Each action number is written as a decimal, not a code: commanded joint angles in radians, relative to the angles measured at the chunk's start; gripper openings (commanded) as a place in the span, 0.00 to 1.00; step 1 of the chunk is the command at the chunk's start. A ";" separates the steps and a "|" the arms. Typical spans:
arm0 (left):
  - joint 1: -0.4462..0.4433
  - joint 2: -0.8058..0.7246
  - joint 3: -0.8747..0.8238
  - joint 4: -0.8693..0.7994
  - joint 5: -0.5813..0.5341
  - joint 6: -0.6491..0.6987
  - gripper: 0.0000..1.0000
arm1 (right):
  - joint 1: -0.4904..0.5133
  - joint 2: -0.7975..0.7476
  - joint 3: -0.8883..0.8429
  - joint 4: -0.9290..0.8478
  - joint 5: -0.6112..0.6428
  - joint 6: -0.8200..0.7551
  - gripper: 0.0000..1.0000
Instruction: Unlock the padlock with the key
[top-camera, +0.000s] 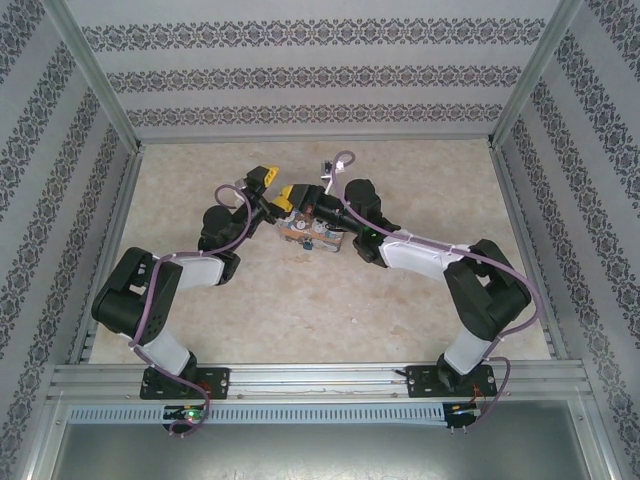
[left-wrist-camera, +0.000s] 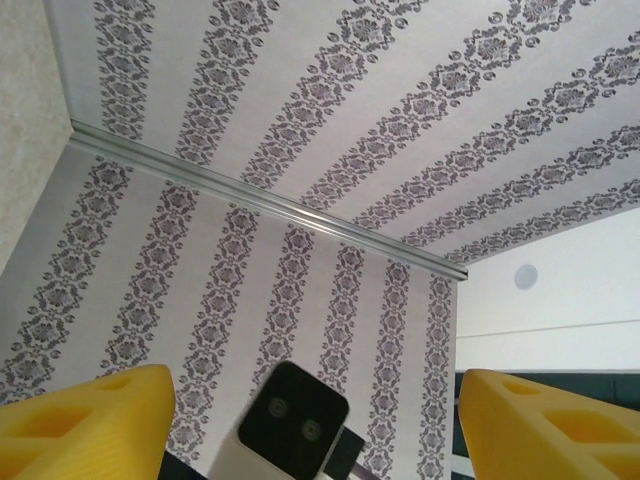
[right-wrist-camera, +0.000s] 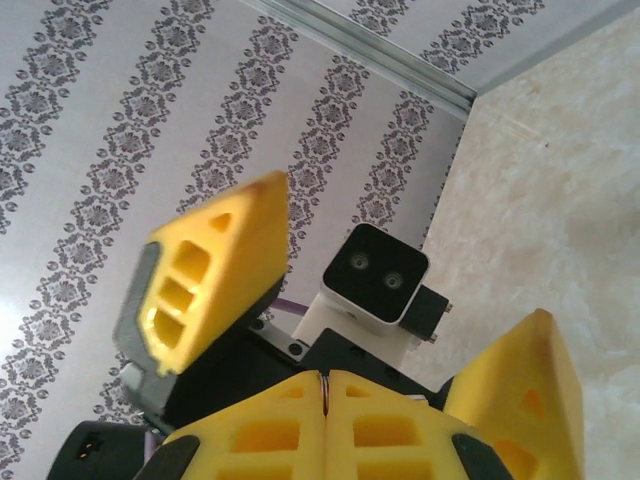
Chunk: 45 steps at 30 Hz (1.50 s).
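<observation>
My right gripper (right-wrist-camera: 327, 388) is shut, and a thin metal sliver, the key (right-wrist-camera: 326, 392), shows edge-on between its yellow pads. In the top view it (top-camera: 318, 207) meets my left gripper (top-camera: 276, 187) over the middle of the table. The left gripper (left-wrist-camera: 312, 425) is open, its two yellow fingers (left-wrist-camera: 85, 420) far apart with nothing between them. From the right wrist those left fingers (right-wrist-camera: 215, 265) stand on either side of my shut right jaws. The padlock is on the front of the box, below the grippers.
An orange picture box (top-camera: 312, 238) lies on the beige table (top-camera: 400, 320) just below both grippers. Patterned walls (top-camera: 300, 75) with metal posts close in the table on three sides. The left wrist camera (right-wrist-camera: 375, 275) faces the right wrist camera (left-wrist-camera: 295, 420) closely.
</observation>
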 joint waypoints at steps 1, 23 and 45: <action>-0.017 -0.016 0.027 0.060 -0.018 -0.175 0.72 | 0.016 0.032 0.034 0.071 0.003 0.025 0.00; -0.017 -0.024 -0.010 0.044 -0.049 -0.158 0.31 | 0.005 -0.018 -0.043 0.069 0.049 0.022 0.00; -0.009 -0.118 -0.046 -0.150 -0.047 0.019 0.00 | -0.011 -0.061 -0.073 0.068 0.057 0.022 0.00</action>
